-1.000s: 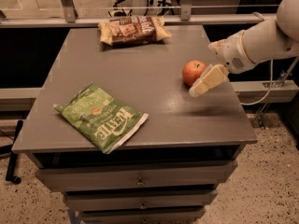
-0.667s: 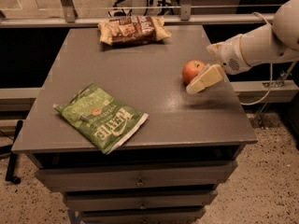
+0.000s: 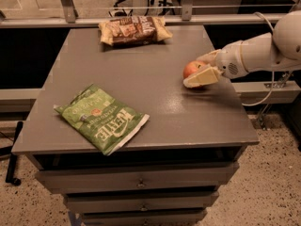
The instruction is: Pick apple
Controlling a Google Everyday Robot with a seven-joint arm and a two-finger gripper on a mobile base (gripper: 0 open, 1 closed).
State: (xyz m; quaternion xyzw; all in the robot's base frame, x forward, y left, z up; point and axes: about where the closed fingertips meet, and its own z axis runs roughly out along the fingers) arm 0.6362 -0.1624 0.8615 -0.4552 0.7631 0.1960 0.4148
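gripper (image 3: 194,71) at worktop (image 3: 150,74) right edge | fingers spread, straddling apple (image 3: 191,68) (contact unclear) | apple on worktop

The cream-coloured gripper (image 3: 195,71) reaches in over the right edge of the grey metal table (image 3: 155,93) to the small red-orange apple (image 3: 190,68), with open tabletop between it and the brown snack bag (image 3: 133,29) at the far edge and the green crisp bag (image 3: 101,118) front-left.
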